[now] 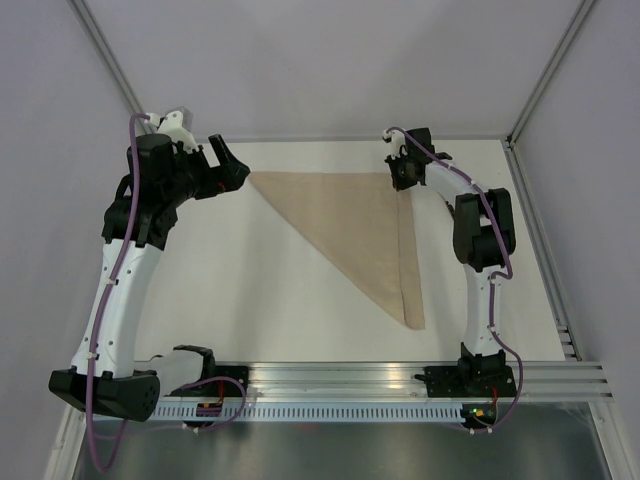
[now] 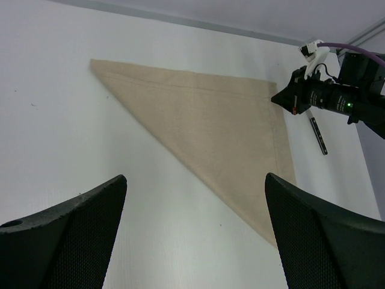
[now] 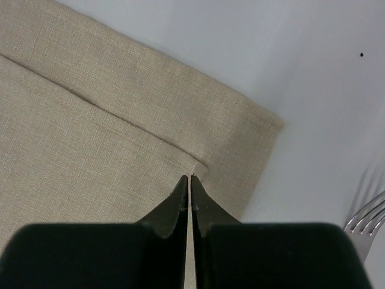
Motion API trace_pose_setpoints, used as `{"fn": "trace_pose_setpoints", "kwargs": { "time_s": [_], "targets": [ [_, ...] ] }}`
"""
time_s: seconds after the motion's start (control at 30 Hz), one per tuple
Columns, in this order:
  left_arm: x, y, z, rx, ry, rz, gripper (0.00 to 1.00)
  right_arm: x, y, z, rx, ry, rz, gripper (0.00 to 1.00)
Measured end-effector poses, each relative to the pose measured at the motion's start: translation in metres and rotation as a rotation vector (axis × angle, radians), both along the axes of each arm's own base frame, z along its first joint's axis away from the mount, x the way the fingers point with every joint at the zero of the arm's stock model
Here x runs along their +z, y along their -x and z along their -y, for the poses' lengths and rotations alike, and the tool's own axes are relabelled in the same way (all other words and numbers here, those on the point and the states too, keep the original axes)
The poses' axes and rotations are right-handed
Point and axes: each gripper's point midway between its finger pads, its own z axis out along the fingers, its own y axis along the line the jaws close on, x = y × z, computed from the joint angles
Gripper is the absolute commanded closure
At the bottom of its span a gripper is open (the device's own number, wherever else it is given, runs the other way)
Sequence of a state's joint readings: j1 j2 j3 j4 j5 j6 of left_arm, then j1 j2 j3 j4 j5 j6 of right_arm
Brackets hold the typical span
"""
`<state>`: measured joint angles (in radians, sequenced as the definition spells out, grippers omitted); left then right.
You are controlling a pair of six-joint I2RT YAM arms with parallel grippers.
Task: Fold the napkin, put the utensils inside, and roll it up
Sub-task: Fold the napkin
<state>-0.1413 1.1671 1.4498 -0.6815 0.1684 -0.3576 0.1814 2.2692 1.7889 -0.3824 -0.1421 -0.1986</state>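
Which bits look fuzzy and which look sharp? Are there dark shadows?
Right wrist view: the tan woven cloth napkin is sharp, the silver metal fork at the edge is fuzzy. Top external view: soft, even light, only faint shadows on the white table.

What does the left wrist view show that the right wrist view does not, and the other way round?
Only the left wrist view: the whole napkin as a triangle, the right gripper at its corner, a dark utensil on the table beyond it, and the open left gripper. Only the right wrist view: fork tines at the lower right edge, the napkin's hem seam up close, and the right gripper's tips shut. Both: the napkin's corner and the white table.
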Motion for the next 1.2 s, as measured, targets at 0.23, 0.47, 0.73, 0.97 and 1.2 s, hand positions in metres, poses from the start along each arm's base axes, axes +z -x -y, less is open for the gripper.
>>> {"fn": "trace_pose_setpoints", "kwargs": {
  "time_s": [0.23, 0.47, 0.73, 0.97, 1.2],
  "targets": [
    [0.000, 0.000, 0.000, 0.000, 0.000, 0.000, 0.01, 0.008, 0.000, -0.003, 0.004, -0.017, -0.017, 0.75],
    [0.000, 0.000, 0.000, 0.000, 0.000, 0.000, 0.01, 0.016, -0.007, -0.006, 0.010, -0.031, -0.002, 0.69],
    [-0.001, 0.000, 0.000, 0.000, -0.001, -0.003, 0.01, -0.007, -0.006, -0.003, 0.009, -0.031, -0.065, 0.69],
    [-0.001, 0.000, 0.000, 0.000, 0.000, -0.003, 0.01, -0.015, -0.009, 0.000, 0.004, -0.028, -0.081, 0.68],
    [-0.001, -0.001, 0.000, 0.000, -0.001, -0.004, 0.01, -0.016, -0.009, 0.004, 0.000, -0.029, -0.086, 0.69]
  ]
}}
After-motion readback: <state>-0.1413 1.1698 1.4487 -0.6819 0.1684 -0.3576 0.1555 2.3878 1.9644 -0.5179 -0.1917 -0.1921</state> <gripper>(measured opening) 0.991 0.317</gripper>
